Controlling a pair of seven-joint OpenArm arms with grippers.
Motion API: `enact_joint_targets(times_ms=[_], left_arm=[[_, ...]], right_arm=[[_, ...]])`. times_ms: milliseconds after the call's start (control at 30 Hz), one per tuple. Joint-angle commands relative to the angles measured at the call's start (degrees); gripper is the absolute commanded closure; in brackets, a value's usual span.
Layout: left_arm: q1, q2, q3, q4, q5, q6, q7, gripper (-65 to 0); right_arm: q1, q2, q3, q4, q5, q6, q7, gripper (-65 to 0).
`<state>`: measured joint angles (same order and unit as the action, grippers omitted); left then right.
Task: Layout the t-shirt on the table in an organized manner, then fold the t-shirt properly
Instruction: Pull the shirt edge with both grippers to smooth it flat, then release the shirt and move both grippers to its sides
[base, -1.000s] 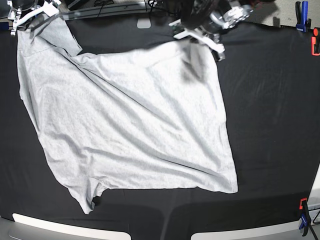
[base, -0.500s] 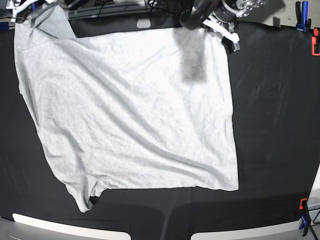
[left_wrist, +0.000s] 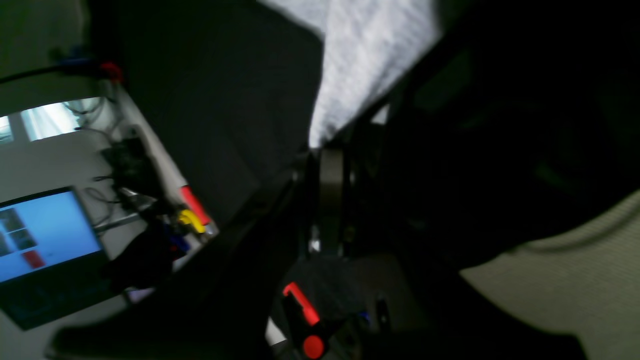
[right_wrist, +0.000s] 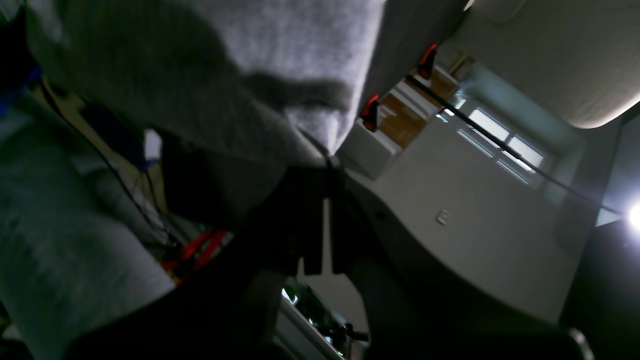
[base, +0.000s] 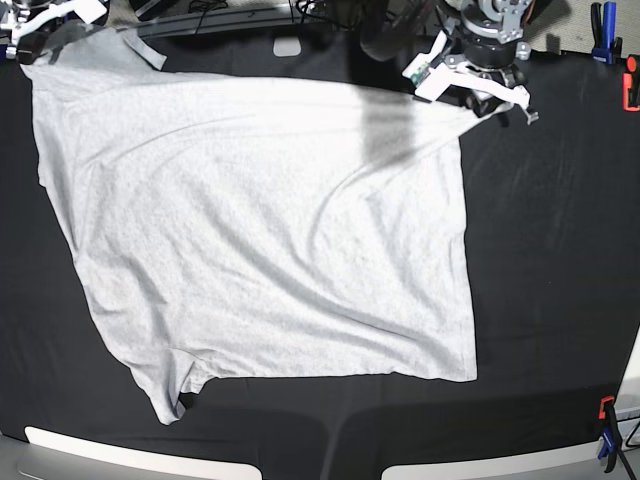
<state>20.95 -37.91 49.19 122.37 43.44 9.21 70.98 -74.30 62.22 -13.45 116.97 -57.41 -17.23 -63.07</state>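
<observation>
The light-grey t-shirt (base: 260, 230) lies spread wide on the black table (base: 550, 260), with no lettering showing. My left gripper (base: 478, 100) is shut on the shirt's far right corner, a little above the cloth. In the left wrist view the fabric (left_wrist: 370, 55) narrows to a pinched point at the left gripper (left_wrist: 325, 150). My right gripper (base: 32, 28) is shut on the far left corner at the table's back edge. In the right wrist view grey fabric (right_wrist: 225, 75) hangs from the closed right gripper (right_wrist: 322, 170).
Orange and blue clamps stand at the right edge (base: 630, 88), the back right (base: 603, 30) and the front right (base: 607, 430). White pieces line the front edge (base: 140, 458). A laptop (left_wrist: 45, 235) and cables sit beyond the table.
The left gripper pulled the shirt's far edge to the right. The diagonal folds remain and new creases now run to the far right corner. The left gripper moved right.
</observation>
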Motion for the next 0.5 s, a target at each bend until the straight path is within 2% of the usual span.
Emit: enact_joint_targets(times_ms=[0, 167, 267, 367, 467], left_arm=[[0.2, -0.37, 0.0, 1.01, 1.57, 1.11, 0.79, 0.0], [0.17, -0.35, 0.0, 1.01, 2.4, 1.18, -0.42, 0.0], [0.15, -0.35, 0.0, 1.01, 7.54, 2.71, -1.03, 0.0], [0.15, -0.35, 0.0, 1.01, 13.18, 6.03, -2.62, 0.0], [0.15, -0.35, 0.0, 1.01, 14.64, 8.79, -5.42, 0.0]], right_arm=[[-0.7, 0.48, 0.28, 1.79, -1.14, -0.81, -0.02, 0.0], [-0.07, 0.46, 0.39, 7.04, -0.96, -1.51, 0.52, 0.0], [2.71, 0.46, 0.39, 8.59, -0.04, -1.86, 0.92, 0.0], [7.76, 0.44, 0.39, 8.66, 5.77, -1.77, 2.78, 0.0], [13.68, -0.13, 0.39, 8.66, 11.41, -1.01, 5.73, 0.0]])
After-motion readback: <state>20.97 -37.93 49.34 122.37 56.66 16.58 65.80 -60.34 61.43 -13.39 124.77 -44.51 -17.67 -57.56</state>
